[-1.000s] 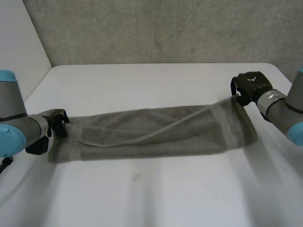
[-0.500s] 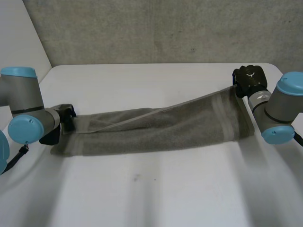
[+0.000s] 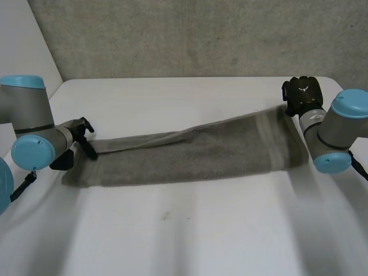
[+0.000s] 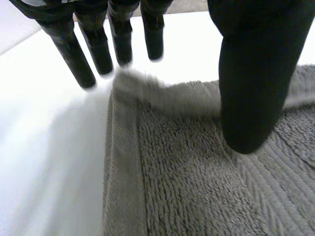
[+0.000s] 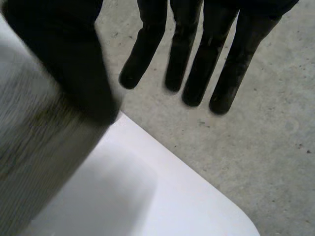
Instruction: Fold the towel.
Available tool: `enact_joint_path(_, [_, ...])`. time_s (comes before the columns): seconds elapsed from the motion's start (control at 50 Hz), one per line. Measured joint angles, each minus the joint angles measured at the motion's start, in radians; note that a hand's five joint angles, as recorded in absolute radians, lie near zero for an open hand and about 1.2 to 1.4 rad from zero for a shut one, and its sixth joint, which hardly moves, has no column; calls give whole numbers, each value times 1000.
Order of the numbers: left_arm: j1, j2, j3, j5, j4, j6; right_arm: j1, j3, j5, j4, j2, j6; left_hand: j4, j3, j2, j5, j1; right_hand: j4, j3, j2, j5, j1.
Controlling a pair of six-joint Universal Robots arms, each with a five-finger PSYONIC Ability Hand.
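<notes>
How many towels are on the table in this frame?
1: a grey towel lying stretched across the white table, its ends by the left hand and right hand.

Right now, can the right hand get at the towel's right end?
Probably yes: the right hand is open at the towel's far right corner, with nothing lying between them.

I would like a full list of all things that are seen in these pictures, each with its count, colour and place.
towel: one, grey, a long strip lying across the table between the two hands
table: one, white, under the towel
wall: one, grey concrete, behind the table
left arm: one, grey with light-blue caps, at the table's left side
right arm: one, same colours, at the right side
left hand: one, black, fingers straight, at the towel's left end
right hand: one, black, fingers straight, at the towel's far right corner
</notes>
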Motion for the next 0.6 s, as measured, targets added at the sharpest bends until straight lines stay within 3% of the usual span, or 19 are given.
enact_joint_path(0.02, [-1, 5, -3, 0, -1, -2, 1, -5, 0, 7, 0, 0, -114, -121, -109, -108, -104, -284, -284, -306, -273, -290])
enact_joint_path(0.06, [-1, 20, -12, 0, -2, -9, 2, -17, 1, 28, -6, 0, -134, -139, -127, -126, -120, -610, -613, -618, -594, -669])
enact_joint_path(0.08, [-1, 20, -12, 0, -2, -9, 2, -17, 1, 28, -6, 0, -134, -139, -127, -126, -120, -610, -613, -618, -594, -669])
enact_joint_path(0.1, [-1, 56, -28, 0, -3, -23, 4, -27, 1, 49, -32, 2, -201, -203, -192, -186, -177, -696, -709, -694, -676, -837])
enact_joint_path(0.46, [8, 437, -376, 11, 74, -42, -8, 185, -11, 98, -399, 2, -228, -231, -220, -203, -204, -699, -720, -700, -684, -882])
enact_joint_path(0.6, [7, 549, -604, 22, 184, -34, -23, 369, -34, 259, -519, -37, -228, -231, -221, -203, -204, -699, -720, -700, -687, -881])
